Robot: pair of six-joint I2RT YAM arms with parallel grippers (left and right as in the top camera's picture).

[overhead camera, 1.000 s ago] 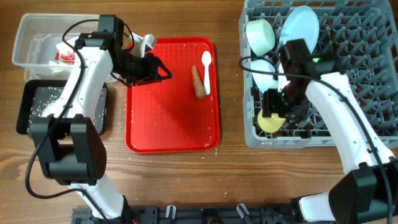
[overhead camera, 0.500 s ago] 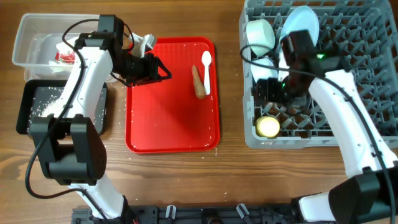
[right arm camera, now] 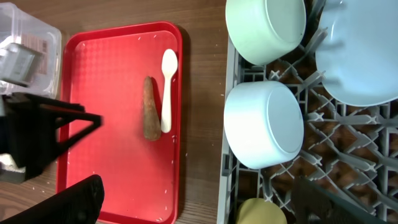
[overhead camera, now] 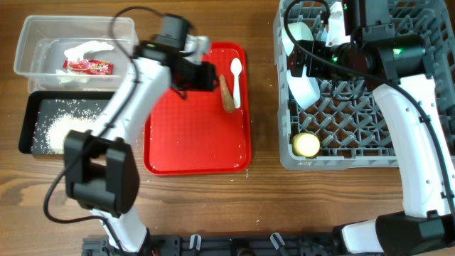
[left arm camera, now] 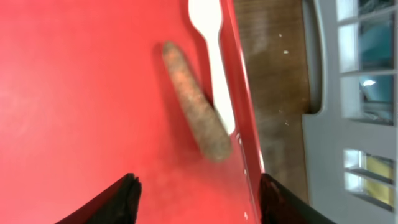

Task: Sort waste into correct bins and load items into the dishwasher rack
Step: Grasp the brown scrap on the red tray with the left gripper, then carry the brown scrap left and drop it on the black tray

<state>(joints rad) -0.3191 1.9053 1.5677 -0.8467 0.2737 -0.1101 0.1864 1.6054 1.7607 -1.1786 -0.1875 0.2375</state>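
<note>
The brown sausage-like stick (overhead camera: 227,93) and the white spoon (overhead camera: 237,80) lie side by side on the red serving tray (overhead camera: 192,142). My left gripper (overhead camera: 213,76) is open and empty just left of the stick, which shows ahead of its fingers in the left wrist view (left arm camera: 196,109). My right gripper (overhead camera: 298,62) is open and empty, high over the left side of the dishwasher rack (overhead camera: 398,121). The rack holds two bowls (right arm camera: 266,28) (right arm camera: 264,123), the plate (right arm camera: 360,56) and the yellow cup (overhead camera: 307,145).
The clear tub (overhead camera: 43,32) at the far left holds the red wrapper (overhead camera: 89,67) and white paper (overhead camera: 85,50). The black tray (overhead camera: 106,128) in front of it holds white rice (overhead camera: 57,129). Rice grains dot the red tray.
My right gripper let go of the yellow cup, which now stands in the rack's front left corner, and lifted toward the back. My left gripper moved slightly right over the red tray, toward the stick.
</note>
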